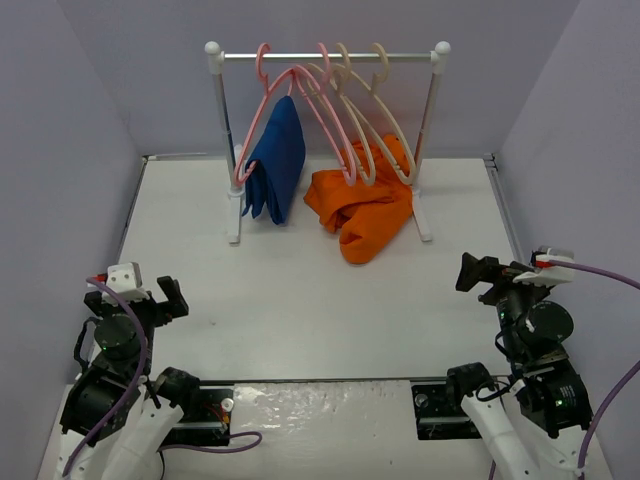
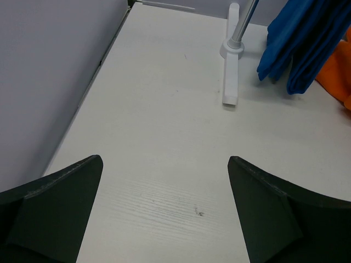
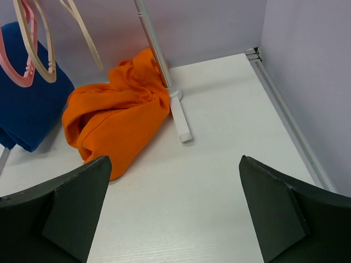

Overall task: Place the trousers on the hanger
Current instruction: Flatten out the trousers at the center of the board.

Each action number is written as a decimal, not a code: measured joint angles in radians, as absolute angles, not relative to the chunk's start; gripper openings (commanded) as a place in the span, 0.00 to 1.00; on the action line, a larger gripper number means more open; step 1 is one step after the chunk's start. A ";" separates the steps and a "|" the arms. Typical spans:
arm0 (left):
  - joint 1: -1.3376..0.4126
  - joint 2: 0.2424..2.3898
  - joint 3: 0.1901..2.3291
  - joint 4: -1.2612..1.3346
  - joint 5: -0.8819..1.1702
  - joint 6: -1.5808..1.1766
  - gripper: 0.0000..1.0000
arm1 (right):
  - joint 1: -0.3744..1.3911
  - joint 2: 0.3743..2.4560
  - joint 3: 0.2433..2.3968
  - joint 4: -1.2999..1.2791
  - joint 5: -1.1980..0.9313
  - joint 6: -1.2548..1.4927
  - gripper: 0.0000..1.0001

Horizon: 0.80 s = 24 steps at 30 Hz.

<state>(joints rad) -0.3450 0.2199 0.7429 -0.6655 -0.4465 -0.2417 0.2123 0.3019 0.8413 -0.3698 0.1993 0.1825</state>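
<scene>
The orange trousers [image 1: 365,205] lie crumpled on the table under the right end of the clothes rack, against its right post. They also show in the right wrist view [image 3: 115,120] and at the edge of the left wrist view [image 2: 337,82]. The cream hanger [image 1: 395,125] hangs bare on the rail above them, and its lower end [image 3: 48,66] shows over the heap. My left gripper [image 1: 168,298] [image 2: 164,160] stands open and holds nothing at the near left. My right gripper [image 1: 476,272] [image 3: 175,159] stands open and holds nothing at the near right, facing the trousers.
A dark blue garment [image 1: 278,165] hangs from a pink hanger [image 1: 262,110] on the left of the rack rail [image 1: 325,56]. More pink and cream hangers hang mid-rail. The rack's white feet [image 2: 231,82] [image 3: 181,123] rest on the table. Grey walls enclose three sides.
</scene>
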 measured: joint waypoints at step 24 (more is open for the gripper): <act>-0.291 0.453 0.777 -0.683 -0.426 -0.304 0.97 | 0.216 0.848 0.757 -0.102 0.125 0.537 1.00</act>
<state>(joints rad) -0.2906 0.4533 0.7769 -0.6826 -0.4264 -0.3042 0.2156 0.8481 0.7573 -0.1023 0.1253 0.5373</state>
